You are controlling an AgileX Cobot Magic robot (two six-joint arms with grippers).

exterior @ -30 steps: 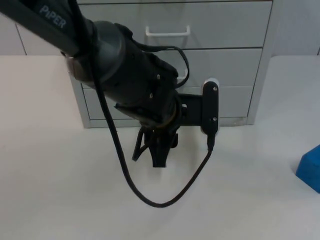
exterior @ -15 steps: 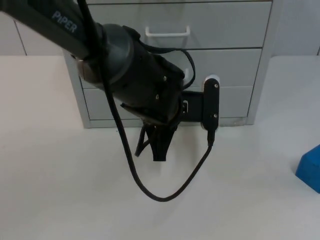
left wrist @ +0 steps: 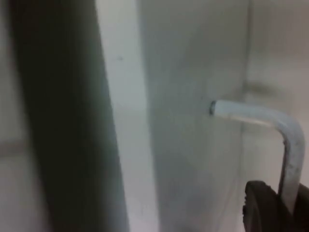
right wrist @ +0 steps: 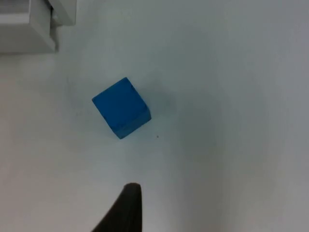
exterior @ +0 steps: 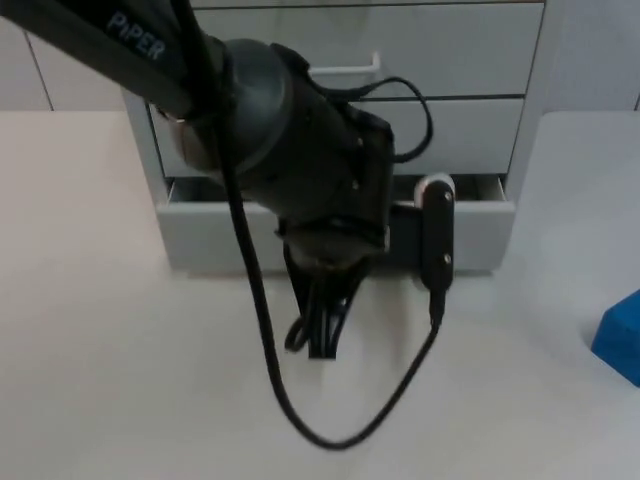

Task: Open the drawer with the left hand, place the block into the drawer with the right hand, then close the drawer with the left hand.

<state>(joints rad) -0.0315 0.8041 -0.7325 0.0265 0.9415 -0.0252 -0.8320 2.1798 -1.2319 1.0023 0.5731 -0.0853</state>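
Your white table (exterior: 110, 400) carries a grey drawer cabinet (exterior: 520, 120), its bottom drawer (exterior: 220, 235) pulled partly out. The left gripper (exterior: 322, 325) sits at that drawer's front, a fingertip (left wrist: 263, 208) against the white handle (left wrist: 270, 121); its fingers are closed on the handle. The blue block (right wrist: 120, 107) lies on the table well apart from the cabinet, cut off at the top view's edge, with the right gripper (right wrist: 126, 208) waiting above; its fingers are open.

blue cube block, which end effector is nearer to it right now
Right. The right end effector hangs over the white table just short of the blue cube block; the left end effector is at the grey drawer's white handle, across the table.
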